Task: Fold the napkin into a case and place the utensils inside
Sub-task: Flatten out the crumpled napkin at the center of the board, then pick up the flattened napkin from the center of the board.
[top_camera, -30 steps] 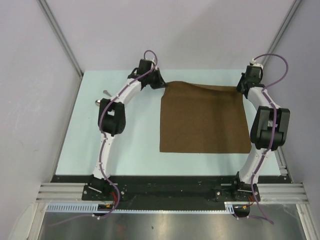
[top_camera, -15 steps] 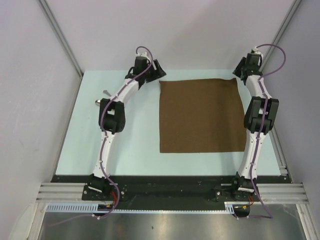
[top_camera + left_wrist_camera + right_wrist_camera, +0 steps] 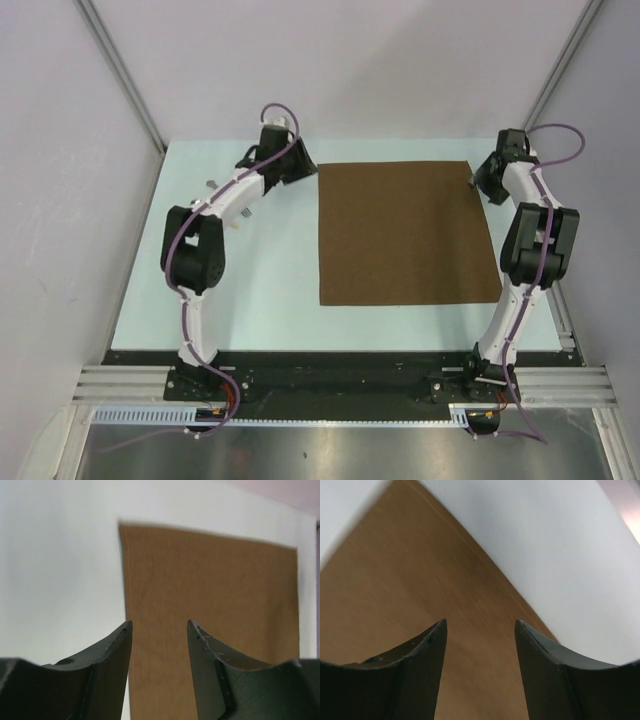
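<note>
The table carries the napkin, spread flat and square right of centre, not yet folded. The left gripper and right gripper hover by its far corners, jaws parted, holding nothing. A clean fold likely needs both to pinch matching corners and travel level together. A grey utensil tip peeks out beside the left arm. No writing is readable.

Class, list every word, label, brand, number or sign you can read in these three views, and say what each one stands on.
None can be read.
The napkin is plain brown cloth, the table is unmarked, and the left arm and right arm show no legible lettering.
</note>
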Tool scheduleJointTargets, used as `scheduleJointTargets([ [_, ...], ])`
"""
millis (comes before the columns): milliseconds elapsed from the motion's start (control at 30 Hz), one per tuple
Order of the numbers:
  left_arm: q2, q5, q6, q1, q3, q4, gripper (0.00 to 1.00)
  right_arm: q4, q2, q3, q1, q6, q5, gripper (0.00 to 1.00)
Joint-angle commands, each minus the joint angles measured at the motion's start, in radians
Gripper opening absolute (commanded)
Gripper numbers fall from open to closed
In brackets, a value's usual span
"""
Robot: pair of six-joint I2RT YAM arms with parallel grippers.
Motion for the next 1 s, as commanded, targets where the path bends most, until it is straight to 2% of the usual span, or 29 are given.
scheduleJointTargets([
  [0, -0.22, -0.056, -0.086, -0.111, -0.238, -0.124, 0.53, -0.118, -0.254, -0.243, -0.014, 0.096, 0.095, 0.61],
  [167, -0.423, -0.059, -0.085, -0.203, -0.48, -0.154, 0.55, 0.009, -0.553, -0.74, -0.075, 0.19, 0.044, 0.56],
  [300, -0.605, 0.062, -0.096, -0.228, -0.705, -0.097, 0.56, 0.016, -0.76, -0.938, -0.125, 0.198, 0.124, 0.51],
  [367, -0.698, 0.09, -0.097, -0.238, -0.805, -0.071, 0.56, 0.0, -0.802, -0.991, -0.181, 0.191, 0.133, 0.49],
  [467, -0.791, 0.11, -0.08, -0.275, -0.883, -0.049, 0.56, -0.012, -0.844, -1.063, -0.272, 0.174, 0.098, 0.47],
  [533, -0.813, 0.136, -0.039, -0.284, -0.894, -0.045, 0.56, -0.004, -0.847, -1.098, -0.286, 0.139, 0.099, 0.48],
  [767, -0.823, 0.139, 0.07, -0.285, -0.833, -0.135, 0.57, 0.08, -0.862, -1.171, -0.278, 0.066, 0.09, 0.51],
  [967, -0.803, 0.188, 0.061, -0.294, -0.861, -0.109, 0.57, 0.094, -0.925, -1.192, -0.171, 0.07, 0.142, 0.54],
])
